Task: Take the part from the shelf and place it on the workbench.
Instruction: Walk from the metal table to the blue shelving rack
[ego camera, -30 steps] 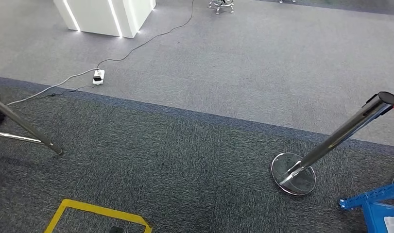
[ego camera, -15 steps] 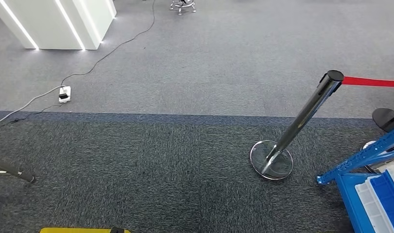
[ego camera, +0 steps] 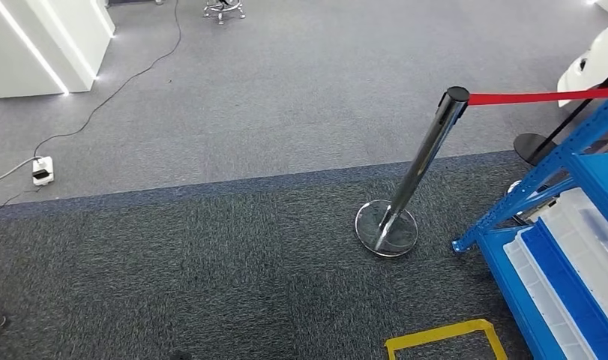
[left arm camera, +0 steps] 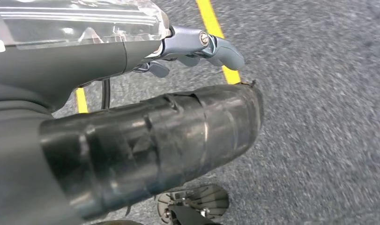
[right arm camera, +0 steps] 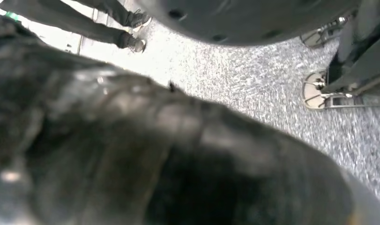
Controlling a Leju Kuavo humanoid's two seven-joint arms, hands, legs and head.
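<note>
The blue metal shelf (ego camera: pixel 563 247) stands at the right of the head view, with white and blue plastic trays (ego camera: pixel 567 277) on its lower level; the part itself cannot be made out among them, so I cannot say which tray holds it, nor what shape or colour it has; no workbench is in sight. A chrome barrier post (ego camera: pixel 424 161) on a round base (ego camera: pixel 387 227) stands just beside the shelf's near corner, with a red belt (ego camera: pixel 537 96) running from its cap towards the shelf frame. Yellow floor tape (ego camera: pixel 444 339) marks a box near the shelf foot.

The left hand (left arm camera: pixel 131 131) hangs over grey carpet, its thick dark thumb large in the wrist view and 1 grey finger (left arm camera: pixel 211 44) lying out straight; it seems to hold nothing, though whether the fingers are spread or curled I cannot tell. The right hand (right arm camera: pixel 155 154) is a dark blur in its own wrist view; its state cannot be told either.

Judged from here, the main risk is the post: an approach to the shelf cut too close could clip the base or snag the belt and topple it against the frame; a white power strip (ego camera: pixel 42 169) with trailing cables lies well apart on the left, a lesser trip hazard.
</note>
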